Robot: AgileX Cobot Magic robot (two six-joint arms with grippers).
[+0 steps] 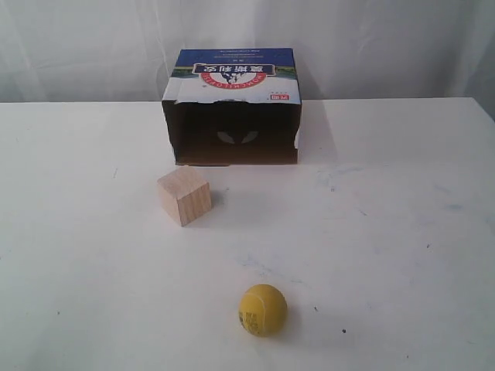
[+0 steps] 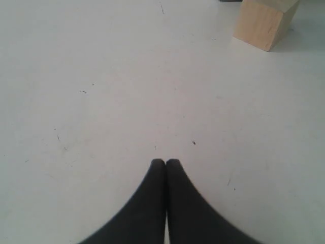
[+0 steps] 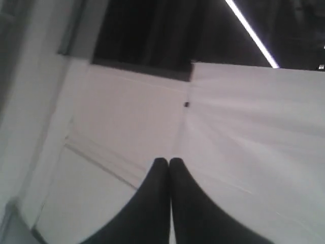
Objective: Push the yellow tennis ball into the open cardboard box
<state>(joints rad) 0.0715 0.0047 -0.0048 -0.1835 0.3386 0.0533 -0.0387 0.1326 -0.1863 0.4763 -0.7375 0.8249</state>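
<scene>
Left claw [image 2: 166, 161], tips pressed together, hovers over the table [image 1: 387, 232] well short of the wooden block [image 1: 184, 195]. The box [image 1: 232, 68] stands at the back, its mouth facing the ball [image 1: 262, 309], which lies well apart in front. Right claw [image 3: 169, 160], likewise pressed together, sees neither. Risk: an off-centre push would roll the ball wide.
</scene>
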